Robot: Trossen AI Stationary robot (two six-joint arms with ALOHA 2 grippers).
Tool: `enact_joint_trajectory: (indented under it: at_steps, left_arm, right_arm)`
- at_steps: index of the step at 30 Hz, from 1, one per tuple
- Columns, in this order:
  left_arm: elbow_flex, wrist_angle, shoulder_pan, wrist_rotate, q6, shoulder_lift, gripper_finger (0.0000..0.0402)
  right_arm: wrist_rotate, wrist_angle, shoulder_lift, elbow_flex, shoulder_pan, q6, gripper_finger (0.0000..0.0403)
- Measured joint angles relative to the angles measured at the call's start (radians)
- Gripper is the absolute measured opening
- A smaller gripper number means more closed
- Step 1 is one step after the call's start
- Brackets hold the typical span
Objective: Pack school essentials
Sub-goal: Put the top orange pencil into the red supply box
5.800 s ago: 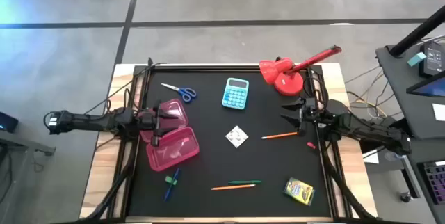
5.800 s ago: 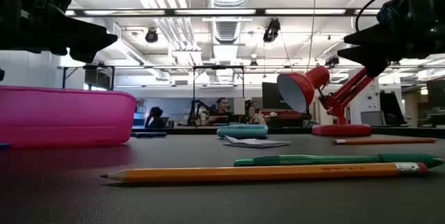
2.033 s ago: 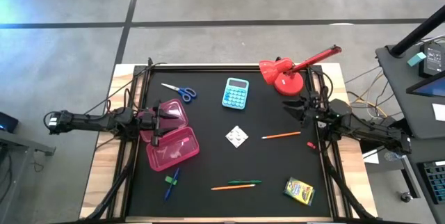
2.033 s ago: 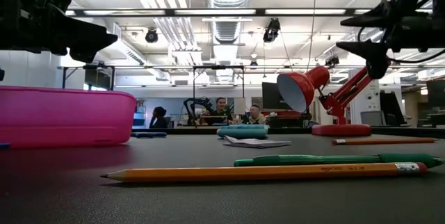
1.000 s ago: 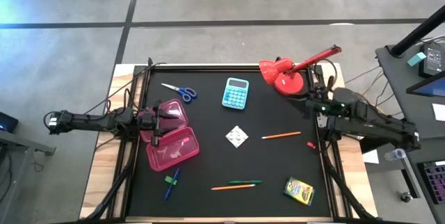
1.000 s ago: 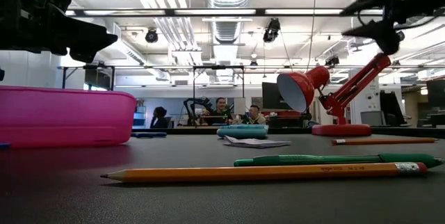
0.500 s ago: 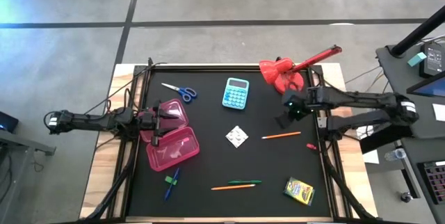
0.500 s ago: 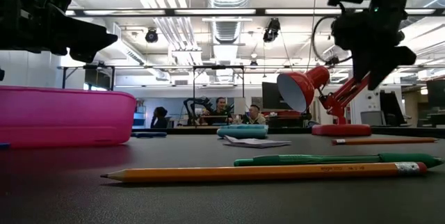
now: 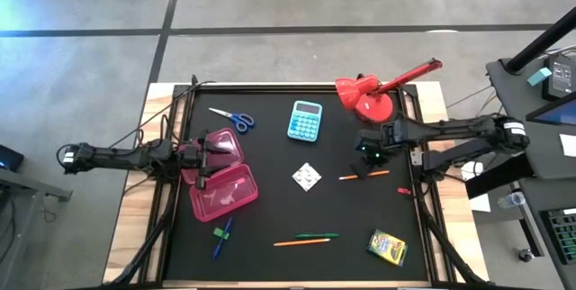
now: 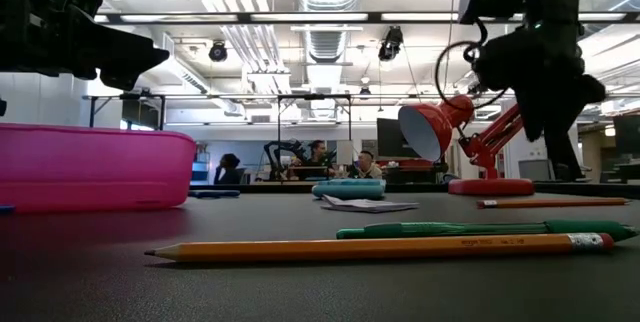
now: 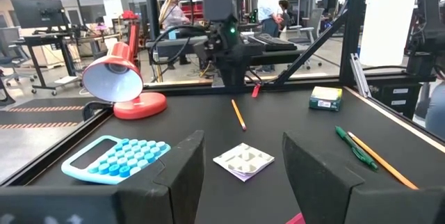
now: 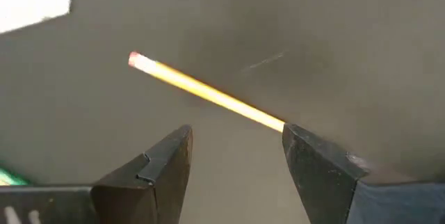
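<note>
The right pincer [image 9: 364,159] is seen spread above an orange pencil [image 9: 364,175] lying on the tabletop [image 9: 270,200] near the lamp [image 9: 371,96]. The left pincer [image 9: 209,157], also spread, is held over the open pink case [image 9: 223,191]. The pencil pick-up appears to be underway; lowering and closing around its shaft would be needed next.
</note>
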Motion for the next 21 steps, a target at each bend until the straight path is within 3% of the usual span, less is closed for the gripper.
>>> enact_joint_trajectory:
  at_steps: [9, 21]
  left_arm:
    - [0.0, 0.0, 0.0, 0.0, 0.0, 0.0, 0.0176]
    - [0.0, 0.0, 0.0, 0.0, 0.0, -0.001, 0.0176]
  right_arm:
    - [0.002, 0.052, 0.085, 0.001, 0.057, -0.367, 0.0215]
    - [0.009, 0.126, 0.293, 0.001, 0.096, -0.528, 0.0214]
